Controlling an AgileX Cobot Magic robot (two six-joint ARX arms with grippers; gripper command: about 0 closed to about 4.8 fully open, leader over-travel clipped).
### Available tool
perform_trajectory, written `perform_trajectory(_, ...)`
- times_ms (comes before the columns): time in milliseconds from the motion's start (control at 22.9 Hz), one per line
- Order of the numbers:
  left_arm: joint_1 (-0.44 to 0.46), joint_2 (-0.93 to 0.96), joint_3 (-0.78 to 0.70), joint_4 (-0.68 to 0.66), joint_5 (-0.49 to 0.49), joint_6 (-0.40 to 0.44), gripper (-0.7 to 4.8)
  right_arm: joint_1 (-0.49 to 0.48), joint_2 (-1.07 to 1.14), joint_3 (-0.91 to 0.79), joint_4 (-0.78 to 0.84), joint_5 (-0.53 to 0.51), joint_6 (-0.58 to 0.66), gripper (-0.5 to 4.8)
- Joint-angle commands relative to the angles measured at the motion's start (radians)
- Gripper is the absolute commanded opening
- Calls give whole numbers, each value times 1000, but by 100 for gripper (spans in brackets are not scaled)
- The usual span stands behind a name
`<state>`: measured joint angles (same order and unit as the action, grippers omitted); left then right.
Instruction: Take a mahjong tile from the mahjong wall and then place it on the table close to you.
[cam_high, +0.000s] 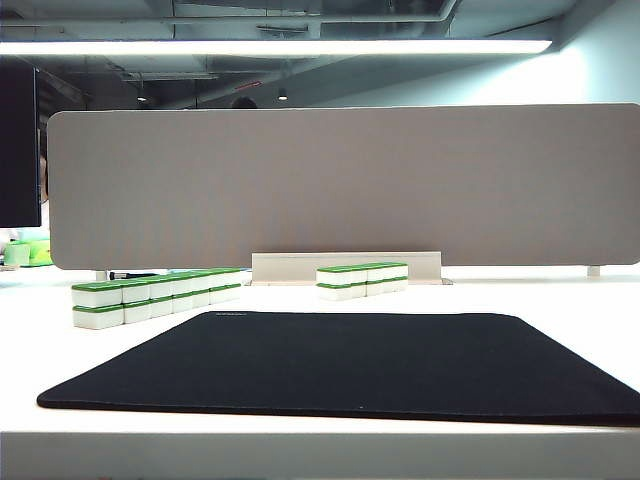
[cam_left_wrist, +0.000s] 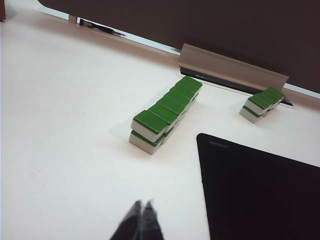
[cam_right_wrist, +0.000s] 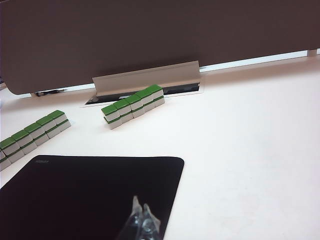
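Note:
The mahjong wall (cam_high: 155, 298) is a long two-high row of white tiles with green tops on the left of the white table (cam_high: 560, 295), beside the black mat's far left corner. The left wrist view shows the wall (cam_left_wrist: 167, 112) well ahead of my left gripper (cam_left_wrist: 142, 204), which is shut and empty over bare table. In the right wrist view the wall (cam_right_wrist: 32, 132) lies far off to one side. My right gripper (cam_right_wrist: 140, 202) is shut and empty above the mat's edge. Neither gripper appears in the exterior view.
A shorter row of the same tiles (cam_high: 362, 280) stands behind the mat near a metal bracket (cam_high: 345, 266). A large black mat (cam_high: 350, 365) covers the table's middle. A grey partition panel (cam_high: 340, 185) closes off the back. A pen (cam_left_wrist: 100, 27) lies by the panel.

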<state>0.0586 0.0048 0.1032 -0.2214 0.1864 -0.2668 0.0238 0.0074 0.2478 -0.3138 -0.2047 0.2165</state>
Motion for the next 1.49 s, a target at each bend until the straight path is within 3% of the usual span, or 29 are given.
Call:
perform_trajectory(44,0,0,8,12,18,-2,-3,1,2,21,-8,-25,2,-2)
perform_trajectory(656,0,0,8,8,50,-3,-3,1,298,211,-34,-94,19,-2)
perform_trajectory(1137,0,0,8,-10,108,-3,-4,5,538,305,-19,-270,19,-2)
perform_trajectory(1487,0,1,37,-41,136,-2,-4,133,562,306,-19,-269,19,-2)
